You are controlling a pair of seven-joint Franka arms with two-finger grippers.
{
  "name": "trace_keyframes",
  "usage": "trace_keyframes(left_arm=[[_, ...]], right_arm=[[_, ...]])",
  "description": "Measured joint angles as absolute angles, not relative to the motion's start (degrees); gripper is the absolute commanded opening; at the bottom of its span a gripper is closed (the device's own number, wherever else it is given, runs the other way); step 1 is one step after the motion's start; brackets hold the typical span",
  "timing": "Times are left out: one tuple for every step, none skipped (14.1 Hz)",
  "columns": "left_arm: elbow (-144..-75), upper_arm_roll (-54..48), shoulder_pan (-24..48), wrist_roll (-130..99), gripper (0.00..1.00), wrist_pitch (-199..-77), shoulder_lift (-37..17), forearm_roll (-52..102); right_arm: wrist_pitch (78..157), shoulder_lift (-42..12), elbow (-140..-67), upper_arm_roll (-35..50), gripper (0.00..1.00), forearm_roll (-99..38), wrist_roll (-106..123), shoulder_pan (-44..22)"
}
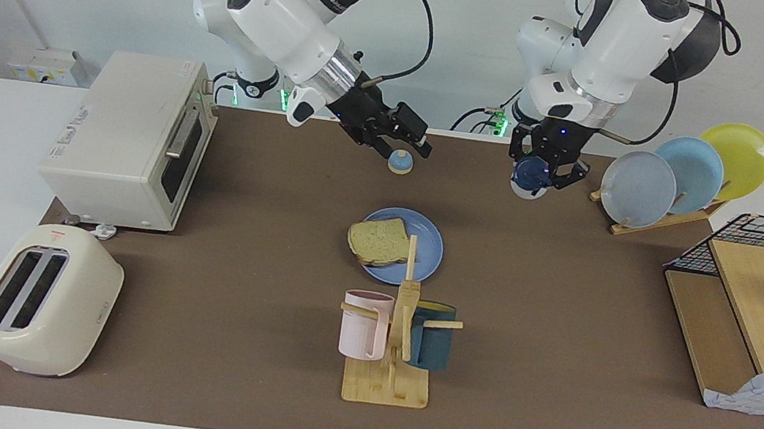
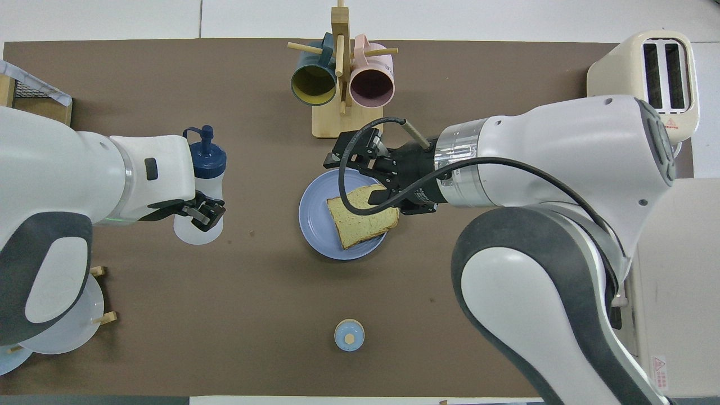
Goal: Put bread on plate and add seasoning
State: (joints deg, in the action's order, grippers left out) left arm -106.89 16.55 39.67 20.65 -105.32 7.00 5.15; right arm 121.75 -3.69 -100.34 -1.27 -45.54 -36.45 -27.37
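1. Bread (image 1: 378, 241) lies on the blue plate (image 1: 425, 250), mid-frame in the facing view, overhanging the rim toward the right arm's end of the table. I'd call the bread step done
2. Step in hand, as I read it: seasoning. Left gripper (image 1: 544, 171), upper right of centre in the facing view, is clamped on the seasoning bottle (image 1: 526, 176), carried up in the air and tilted so the navy cap faces the camera
3. In the overhead view the bottle (image 2: 201, 191) sits left of centre, cap toward the top of the frame, gripper (image 2: 201, 212) around the pale body. It's well apart from the plate (image 2: 313, 225), over bare brown mat
4. Right gripper (image 1: 403, 136), upper centre of the facing view, hangs with jaws wide and nothing in them, high above the table. Overhead it overlaps the plate's upper edge; the facing view shows it's raised and not touching. I'd treat this arm as waiting
5. Next move, my judgement: swing the bottle across until it's over the bread, tip the cap downward, shake
6. Risks: right arm crowds the airspace above the plate, so keep it back. The cup rack (image 1: 395, 342) stands just beside the plate, lower in the facing frame, so watch clearance
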Motion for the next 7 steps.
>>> trace_keyframes(left_arm=[[-107.9,16.54,40.92,23.29,0.0,-105.18,7.5,5.22],[-108.76,16.55,41.97,25.8,0.0,-105.15,7.91,5.26],[-109.5,16.54,42.87,28.02,0.0,-105.14,8.33,5.27],[-110.1,16.52,43.49,30.08,0.0,-105.11,8.68,5.28],[-110.62,16.54,43.86,32.33,0.0,-105.06,8.99,5.28],[-111.06,16.54,43.96,34.43,0.0,-104.89,9.27,5.28],[-111.64,16.48,43.98,36.31,0.0,-104.72,9.63,5.29]], right_arm=[[121.74,-3.65,-100.29,-1.24,1.0,-46.12,-36.44,-27.41],[121.61,-3.65,-100.09,-1.1,1.0,-45.54,-36.37,-27.48],[121.01,-3.69,-99.47,-0.94,1.0,-44.52,-36.37,-27.5],[119.56,-3.85,-98.19,-0.82,0.98,-43.63,-36.38,-27.52],[117.95,-4.18,-96.31,-0.78,0.95,-43.23,-36.46,-27.52],[116.69,-4.79,-94.26,-0.79,0.93,-43.02,-36.82,-27.51],[116.03,-5.52,-92.52,-0.79,0.89,-42.91,-37.49,-27.52]])
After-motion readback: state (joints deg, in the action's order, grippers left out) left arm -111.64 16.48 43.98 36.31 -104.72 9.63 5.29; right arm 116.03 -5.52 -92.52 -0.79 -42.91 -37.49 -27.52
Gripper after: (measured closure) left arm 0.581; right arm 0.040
